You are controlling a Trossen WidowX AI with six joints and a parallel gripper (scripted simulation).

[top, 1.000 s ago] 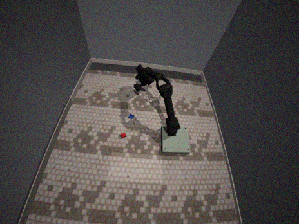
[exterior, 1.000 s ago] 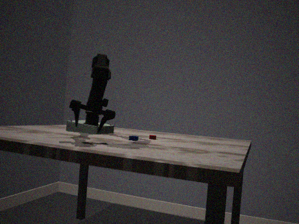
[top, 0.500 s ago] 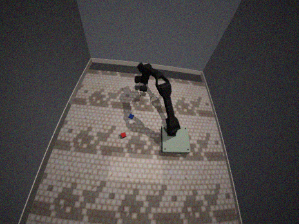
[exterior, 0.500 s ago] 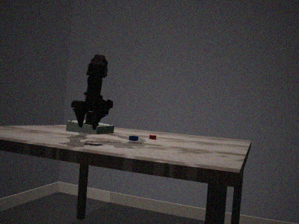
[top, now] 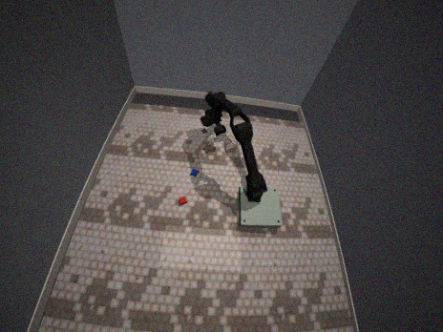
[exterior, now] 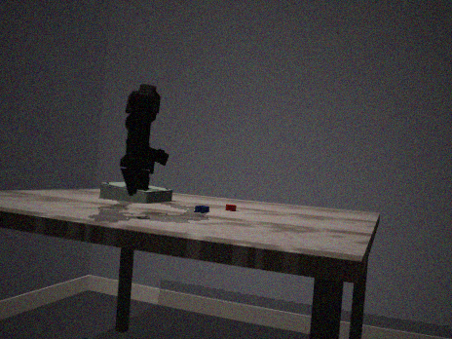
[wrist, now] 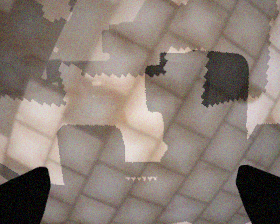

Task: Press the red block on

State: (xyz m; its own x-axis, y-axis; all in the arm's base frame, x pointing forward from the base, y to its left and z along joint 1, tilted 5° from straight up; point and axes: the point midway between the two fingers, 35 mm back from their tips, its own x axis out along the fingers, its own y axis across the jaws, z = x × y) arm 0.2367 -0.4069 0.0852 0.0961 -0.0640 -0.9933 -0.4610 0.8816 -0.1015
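Note:
The red block (top: pixel 182 200) (exterior: pixel 231 207) lies on the table, apart from the blue block. The blue block (top: pixel 194 173) (exterior: pixel 202 208) also lies on the table, farther back than the red one in the top view and left of it in the exterior view. My gripper (top: pixel 213 126) (wrist: pixel 145 178) is open and empty, raised above the table and well away from both blocks. The wrist view shows its two dark fingers wide apart, with table surface and shadows below. Neither block shows in the wrist view.
The arm stands on a pale green base plate (top: pixel 260 217) (exterior: pixel 158 196), to the right of both blocks in the top view. The patterned table top (top: pixel 200 254) (exterior: pixel 312 230) carries the arm's shadow, which reaches close to the blue block. Grey walls stand behind.

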